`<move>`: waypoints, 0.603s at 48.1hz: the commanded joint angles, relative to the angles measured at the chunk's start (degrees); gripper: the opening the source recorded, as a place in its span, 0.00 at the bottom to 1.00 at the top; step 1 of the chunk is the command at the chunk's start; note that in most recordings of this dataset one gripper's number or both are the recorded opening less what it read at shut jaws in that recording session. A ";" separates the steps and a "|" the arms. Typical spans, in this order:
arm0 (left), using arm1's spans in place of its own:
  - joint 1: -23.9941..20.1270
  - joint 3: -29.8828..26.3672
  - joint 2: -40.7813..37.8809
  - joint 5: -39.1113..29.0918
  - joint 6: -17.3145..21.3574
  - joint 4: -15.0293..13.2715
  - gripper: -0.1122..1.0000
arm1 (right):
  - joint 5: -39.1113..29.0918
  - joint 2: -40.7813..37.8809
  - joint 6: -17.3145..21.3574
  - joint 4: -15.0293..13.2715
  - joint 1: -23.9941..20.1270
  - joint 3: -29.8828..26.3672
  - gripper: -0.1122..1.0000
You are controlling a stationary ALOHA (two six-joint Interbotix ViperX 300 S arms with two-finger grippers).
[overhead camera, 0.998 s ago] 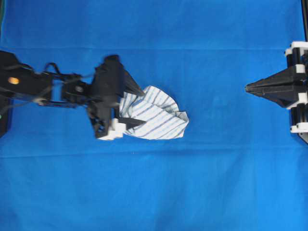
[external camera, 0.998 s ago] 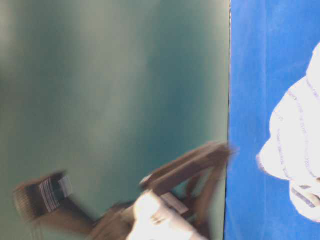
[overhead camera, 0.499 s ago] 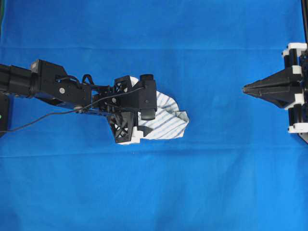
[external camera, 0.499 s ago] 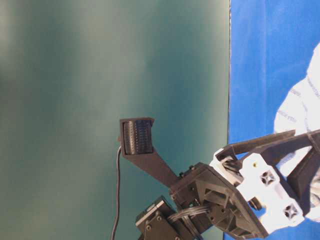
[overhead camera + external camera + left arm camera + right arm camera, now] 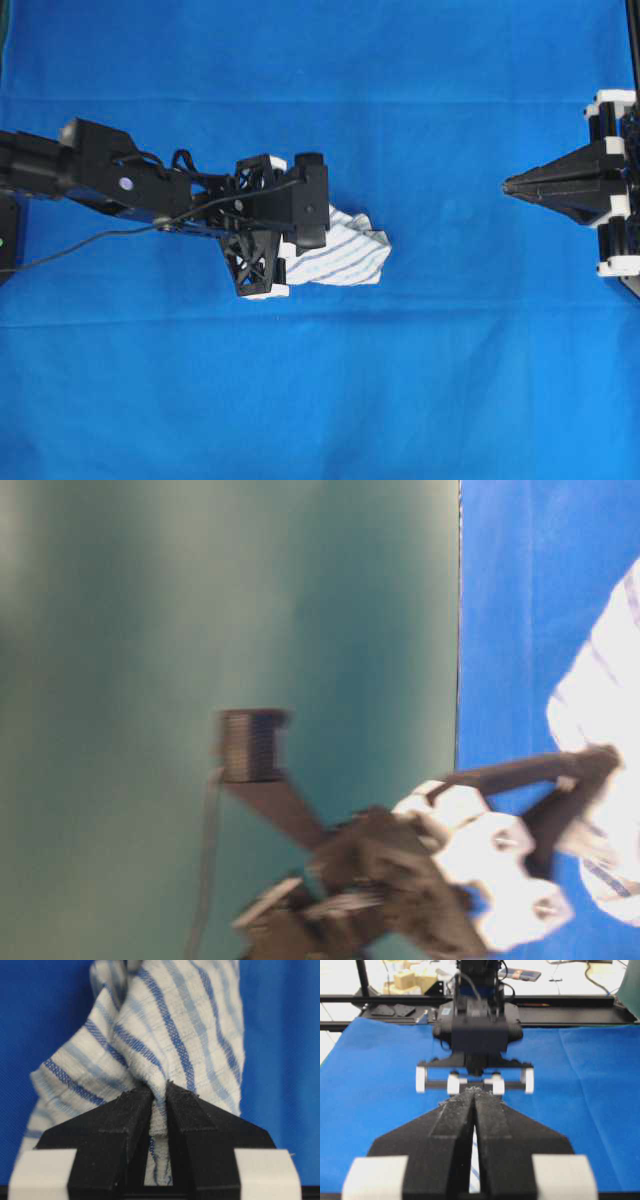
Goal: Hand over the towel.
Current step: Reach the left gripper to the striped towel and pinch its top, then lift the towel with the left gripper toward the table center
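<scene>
- We see a plain blue cloth [image 5: 320, 400] covering the whole desk, with faint fold lines running across it.
- Our left arm [image 5: 110, 185] stretches in from the left edge of the overhead view, a thin black cable trailing along it.
- The left hand [image 5: 159, 1091] sits near the middle of the cloth, clenched on a pinch of the towel [image 5: 345, 255]; in the left wrist view the fabric bunches up between the two black fingers [image 5: 125, 1125].
- The towel, white with blue stripes, lies crumpled on the cloth, spreading rightward from the left hand.
- The right hand [image 5: 510, 185] waits well apart at the right edge, its fingers pressed together on nothing, pointing toward the towel.
</scene>
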State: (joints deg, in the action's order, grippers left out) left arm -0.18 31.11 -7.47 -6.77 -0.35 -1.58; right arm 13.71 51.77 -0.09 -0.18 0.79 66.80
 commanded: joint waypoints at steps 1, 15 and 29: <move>-0.09 -2.02 4.83 0.53 -0.09 0.18 0.15 | 0.26 -0.26 -0.09 0.09 0.00 -1.23 0.10; -0.09 -5.98 15.73 0.88 0.18 0.26 0.15 | 0.26 0.00 -0.35 -0.09 0.00 -1.85 0.10; 0.00 -3.69 27.51 8.79 3.78 0.44 0.15 | 0.44 0.09 -0.44 -0.18 0.09 -2.37 0.10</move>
State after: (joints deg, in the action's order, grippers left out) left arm -0.18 27.42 17.31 -0.62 2.90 -1.23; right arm 13.71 51.94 -0.44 -0.26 0.79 65.92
